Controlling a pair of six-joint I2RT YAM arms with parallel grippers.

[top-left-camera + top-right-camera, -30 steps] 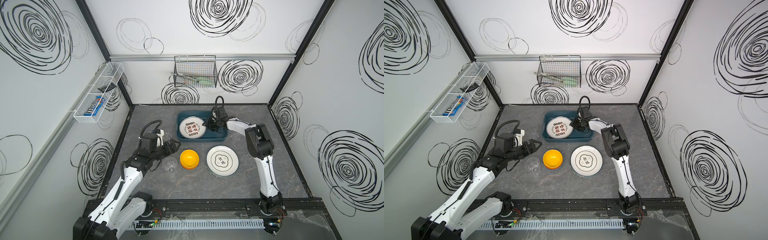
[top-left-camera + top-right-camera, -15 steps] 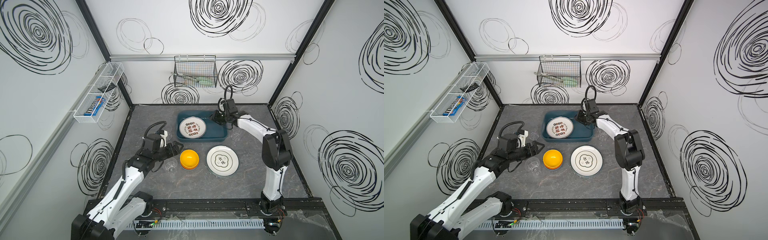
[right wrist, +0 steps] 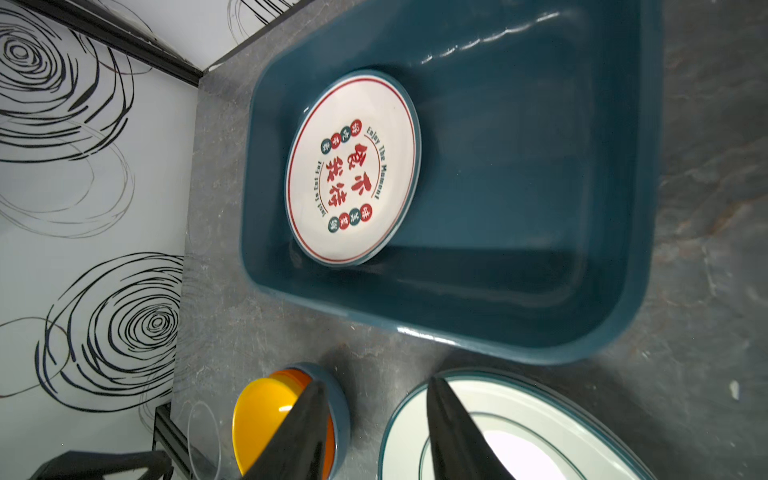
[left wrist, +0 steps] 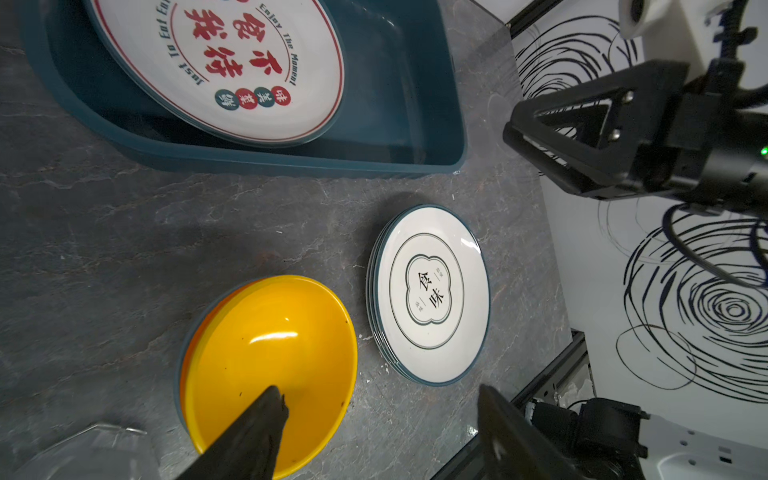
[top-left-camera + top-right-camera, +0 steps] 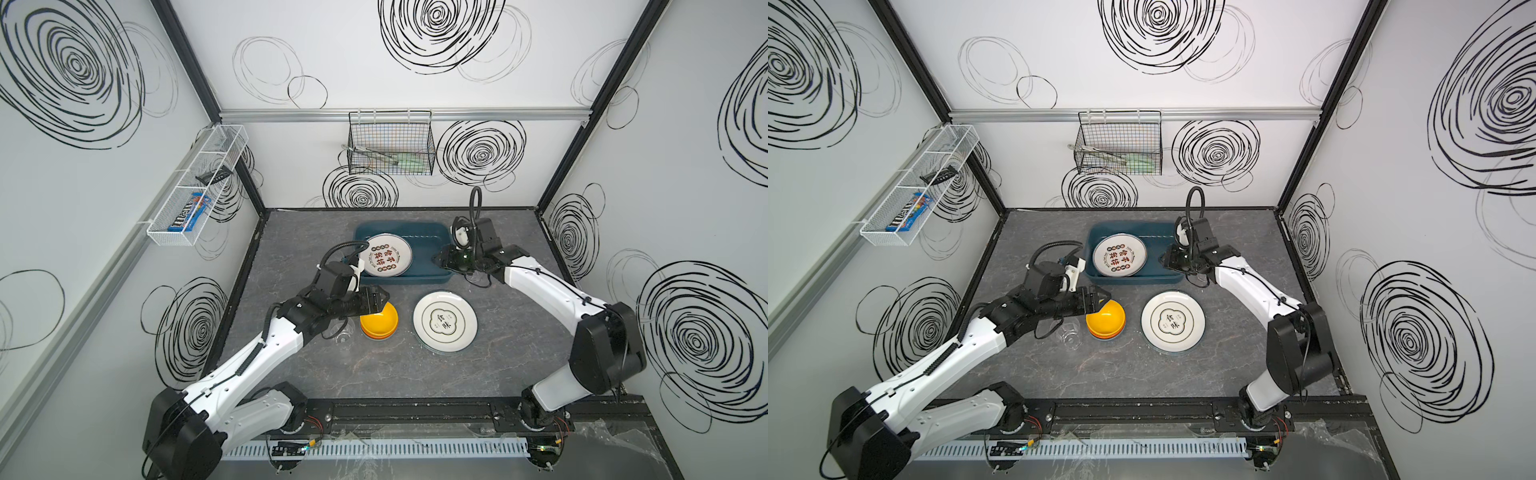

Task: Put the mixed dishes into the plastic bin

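The plastic bin (image 5: 428,257) (image 5: 1163,257) (image 4: 399,99) (image 3: 519,199) stands at the back of the table. Its left half holds a white plate with red characters (image 5: 386,260) (image 5: 1119,259) (image 3: 353,174). In front of the bin lie a teal-rimmed plate stack (image 5: 444,326) (image 5: 1173,323) (image 4: 430,293), stacked bowls with a yellow one on top (image 5: 380,322) (image 5: 1106,320) (image 4: 270,361) and a clear tumbler (image 5: 345,332) (image 5: 1068,330). My left gripper (image 5: 384,297) (image 4: 378,399) hangs open over the yellow bowl's rim. Open and empty, my right gripper (image 5: 438,259) (image 3: 376,386) hovers at the bin's right end.
A black wire basket (image 5: 390,149) hangs on the back wall and a white wire tray (image 5: 199,183) on the left wall. A black rail (image 5: 395,409) runs along the table's front edge. Black frame posts stand at the back corners.
My left gripper has moved right, from beside the tumbler to over the yellow bowl, jaws slightly narrower. The right arm's elbow has swung out to the right; its gripper has risen from beside the plate to above the bin's right end.
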